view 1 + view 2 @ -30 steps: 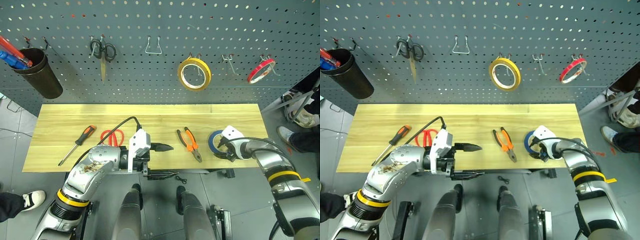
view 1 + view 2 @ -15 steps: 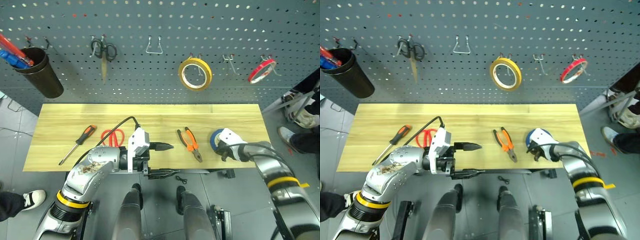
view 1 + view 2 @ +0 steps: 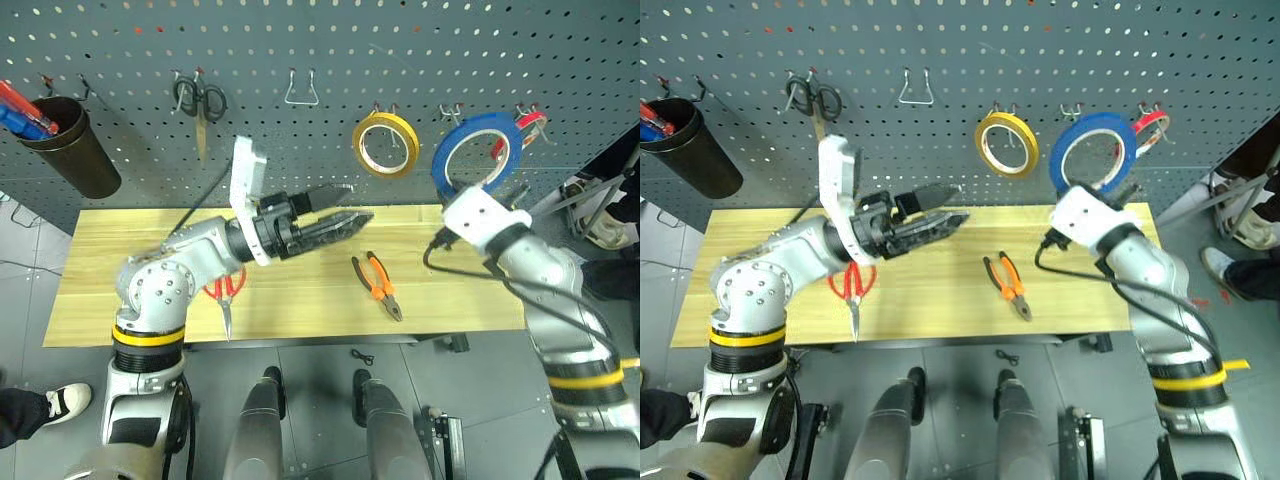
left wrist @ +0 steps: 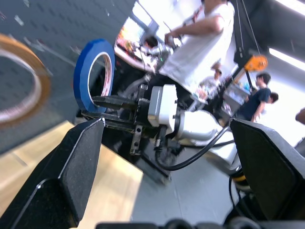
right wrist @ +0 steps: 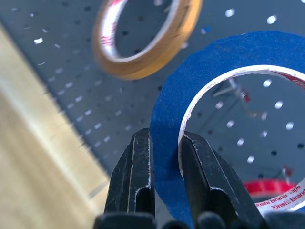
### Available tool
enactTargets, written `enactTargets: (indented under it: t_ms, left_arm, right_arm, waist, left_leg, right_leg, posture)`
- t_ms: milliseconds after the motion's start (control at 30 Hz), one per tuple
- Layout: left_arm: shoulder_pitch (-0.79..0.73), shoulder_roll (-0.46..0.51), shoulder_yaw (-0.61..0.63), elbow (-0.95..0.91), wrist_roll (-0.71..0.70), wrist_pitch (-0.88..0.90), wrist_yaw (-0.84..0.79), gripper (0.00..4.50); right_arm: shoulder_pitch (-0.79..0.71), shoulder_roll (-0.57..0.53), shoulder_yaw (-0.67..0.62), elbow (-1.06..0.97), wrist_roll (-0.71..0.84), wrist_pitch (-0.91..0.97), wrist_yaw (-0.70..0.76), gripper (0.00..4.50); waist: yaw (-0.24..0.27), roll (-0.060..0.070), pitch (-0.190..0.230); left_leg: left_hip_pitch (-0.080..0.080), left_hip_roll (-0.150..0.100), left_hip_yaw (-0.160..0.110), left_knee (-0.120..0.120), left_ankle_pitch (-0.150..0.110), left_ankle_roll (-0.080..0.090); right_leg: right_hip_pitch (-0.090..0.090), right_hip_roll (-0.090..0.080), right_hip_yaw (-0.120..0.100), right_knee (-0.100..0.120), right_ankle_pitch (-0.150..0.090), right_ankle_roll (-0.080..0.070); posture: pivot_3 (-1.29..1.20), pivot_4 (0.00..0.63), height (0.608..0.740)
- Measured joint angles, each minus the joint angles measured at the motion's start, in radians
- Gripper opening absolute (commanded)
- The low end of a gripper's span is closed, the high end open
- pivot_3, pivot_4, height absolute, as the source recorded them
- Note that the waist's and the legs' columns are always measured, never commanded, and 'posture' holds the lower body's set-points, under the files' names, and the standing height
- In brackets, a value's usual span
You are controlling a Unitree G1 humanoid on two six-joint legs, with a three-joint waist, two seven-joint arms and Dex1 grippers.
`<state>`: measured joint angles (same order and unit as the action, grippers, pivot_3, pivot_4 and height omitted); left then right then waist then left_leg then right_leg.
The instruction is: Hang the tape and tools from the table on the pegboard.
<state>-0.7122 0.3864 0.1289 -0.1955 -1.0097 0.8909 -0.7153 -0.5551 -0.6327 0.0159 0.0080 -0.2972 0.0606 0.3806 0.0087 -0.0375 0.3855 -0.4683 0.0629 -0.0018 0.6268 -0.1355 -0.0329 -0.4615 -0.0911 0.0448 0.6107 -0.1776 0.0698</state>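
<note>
My right gripper (image 3: 472,192) is shut on the lower band of the blue tape (image 3: 476,152), holding the ring upright against the pegboard (image 3: 330,40) between the yellow roll and the red roll. The right wrist view shows both fingers (image 5: 138,167) pinching the tape (image 5: 167,105). Raised over the table (image 3: 450,290), my left gripper (image 3: 355,203) points right, open and empty. The pliers (image 3: 378,287) lie on the table to the right of the middle. The red scissors (image 3: 226,292) lie partly under my left arm. The screwdriver is hidden.
On the pegboard hang a yellow roll (image 3: 386,145), a red roll (image 3: 532,124), small black scissors (image 3: 198,100), an empty hook (image 3: 300,90) and a dark cup (image 3: 68,148) of pens. People stand beyond the table's right end (image 4: 205,43).
My right gripper shut on the blue tape and lifted it from the table up to the pegboard. My left arm rose and swung over the table, still open.
</note>
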Motion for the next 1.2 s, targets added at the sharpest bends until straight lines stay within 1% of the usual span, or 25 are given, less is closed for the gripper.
enactTargets:
  t_ms: [133, 200, 267, 333, 367, 467, 567, 667, 767, 800, 833, 900, 933, 1067, 1200]
  left_arm:
    - [-0.005, 0.009, 0.0, 0.017, 0.004, 0.0, -0.008, 4.5]
    - [-0.005, 0.011, 0.0, 0.016, 0.005, 0.0, -0.011, 4.5]
    - [-0.005, 0.011, 0.0, 0.016, 0.005, -0.002, -0.011, 4.5]
    - [-0.005, 0.001, 0.002, 0.016, 0.009, -0.019, -0.006, 4.5]
    - [-0.005, 0.0, 0.002, 0.016, 0.01, -0.023, -0.005, 4.5]
    - [-0.005, 0.0, 0.003, 0.015, 0.023, -0.041, -0.005, 4.5]
    - [0.029, 0.022, 0.0, -0.004, 0.039, -0.045, -0.014, 4.5]
    - [0.164, 0.089, -0.011, -0.043, 0.084, -0.063, -0.043, 4.5]
    - [0.31, 0.157, -0.024, -0.077, 0.126, -0.078, -0.076, 4.5]
    - [0.353, 0.184, -0.023, -0.095, 0.138, -0.085, -0.09, 4.5]
    - [0.408, 0.219, -0.021, -0.117, 0.149, -0.089, -0.108, 4.5]
    - [0.491, 0.268, -0.012, -0.149, 0.162, -0.095, -0.136, 4.5]
    - [0.527, 0.289, -0.006, -0.166, 0.165, -0.102, -0.147, 4.5]
    - [0.591, 0.324, 0.029, -0.214, 0.166, -0.112, -0.158, 4.5]
    - [0.608, 0.318, 0.065, -0.244, 0.159, -0.113, -0.115, 4.5]
  right_arm:
    - [-0.098, 0.006, 0.002, 0.163, 0.016, -0.038, -0.009, 0.45]
    - [-0.116, 0.012, 0.002, 0.21, 0.041, -0.041, 0.003, 0.45]
    - [-0.129, 0.027, 0.003, 0.244, 0.074, -0.048, 0.031, 1.53]
    - [-0.137, 0.028, 0.005, 0.267, 0.087, -0.053, 0.052, 2.21]
    - [-0.137, 0.028, 0.006, 0.271, 0.087, -0.053, 0.053, 2.47]
    - [-0.122, 0.027, 0.004, 0.263, 0.087, -0.046, 0.053, 3.51]
    - [-0.031, 0.042, -0.026, 0.177, 0.125, 0.033, 0.054, 4.48]
    - [0.116, 0.078, -0.033, 0.029, 0.189, 0.226, 0.102, 4.48]
    - [0.171, 0.119, -0.002, -0.084, 0.269, 0.497, 0.17, 4.48]
    - [0.163, 0.135, 0.013, -0.114, 0.295, 0.582, 0.185, 4.48]
    - [0.141, 0.151, 0.034, -0.141, 0.322, 0.674, 0.202, 4.48]
    - [0.087, 0.175, 0.074, -0.159, 0.358, 0.812, 0.221, 4.48]
    - [0.052, 0.185, 0.092, -0.152, 0.364, 0.867, 0.222, 4.48]
    - [-0.051, 0.204, 0.121, -0.062, 0.379, 0.974, 0.206, 4.48]
    - [-0.123, 0.23, 0.151, 0.086, 0.372, 0.985, 0.176, 4.48]
  waist:
    - [0.004, 0.0, 0.0]
    - [0.006, 0.0, 0.0]
    - [0.005, 0.0, 0.0]
    - [0.005, 0.0, 0.0]
    - [0.006, 0.0, 0.0]
    - [0.005, 0.0, 0.0]
    - [0.005, 0.0, 0.0]
    - [0.0, 0.0, 0.0]
    - [-0.011, 0.0, 0.0]
    - [-0.014, 0.0, 0.0]
    - [-0.02, 0.0, 0.0]
    - [-0.02, 0.0, 0.0]
    - [-0.019, 0.0, 0.0]
    - [0.006, 0.0, 0.0]
    - [0.023, 0.0, 0.0]
  left_leg:
    - [-0.005, -0.002, 0.0, 0.0, 0.0, 0.0]
    - [-0.005, -0.002, -0.001, 0.0, 0.0, 0.0]
    - [-0.005, -0.003, -0.001, 0.0, 0.0, 0.0]
    - [-0.005, -0.003, -0.001, 0.0, 0.0, 0.0]
    - [-0.005, -0.003, -0.001, 0.0, 0.0, 0.0]
    - [-0.005, -0.003, -0.001, 0.0, 0.0, 0.0]
    - [-0.005, -0.002, -0.002, -0.001, 0.0, 0.0]
    - [-0.004, -0.002, -0.002, -0.001, 0.0, -0.001]
    - [-0.005, -0.001, -0.002, -0.001, 0.0, -0.001]
    - [-0.005, 0.001, -0.001, 0.0, 0.001, -0.001]
    - [-0.005, 0.002, -0.001, 0.0, 0.001, -0.002]
    - [-0.004, 0.004, -0.001, -0.001, 0.003, -0.001]
    - [-0.004, 0.005, -0.001, -0.001, 0.003, 0.0]
    - [-0.007, 0.005, -0.001, -0.001, 0.004, 0.0]
    - [-0.01, 0.004, 0.0, -0.001, 0.004, 0.001]
  right_leg:
    - [-0.003, -0.002, 0.0, 0.0, 0.0, -0.001]
    - [-0.003, -0.002, -0.001, 0.0, 0.001, -0.002]
    - [-0.003, -0.002, -0.001, 0.0, 0.001, -0.002]
    - [-0.003, -0.002, -0.001, 0.0, 0.001, -0.001]
    - [-0.003, -0.002, -0.001, 0.0, 0.0, 0.0]
    - [-0.003, -0.002, -0.001, 0.0, 0.0, 0.001]
    - [-0.002, -0.002, -0.001, 0.001, 0.001, -0.001]
    - [-0.003, -0.002, -0.001, 0.001, 0.004, -0.005]
    - [-0.005, -0.001, 0.0, 0.002, 0.003, -0.005]
    - [-0.006, 0.001, -0.001, 0.003, 0.001, -0.002]
    - [-0.006, 0.002, -0.001, 0.003, 0.002, -0.003]
    - [-0.007, 0.003, -0.001, 0.004, 0.0, -0.012]
    - [-0.008, 0.003, -0.001, 0.004, 0.001, -0.014]
    - [-0.01, 0.003, -0.002, 0.002, 0.001, -0.015]
    - [-0.01, 0.002, -0.002, 0.001, 0.001, -0.014]
  posture:
    - [0.09, 0.369, 0.74]
    - [0.1, 0.368, 0.74]
    - [0.11, 0.367, 0.74]
    - [0.11, 0.367, 0.74]
    - [0.11, 0.368, 0.74]
    - [0.11, 0.368, 0.74]
    - [0.1, 0.375, 0.74]
    - [0.09, 0.382, 0.74]
    - [0.09, 0.393, 0.74]
    - [0.1, 0.397, 0.74]
    - [0.1, 0.399, 0.74]
    - [0.12, 0.4, 0.74]
    - [0.13, 0.401, 0.74]
    - [0.16, 0.406, 0.74]
    - [0.18, 0.401, 0.74]
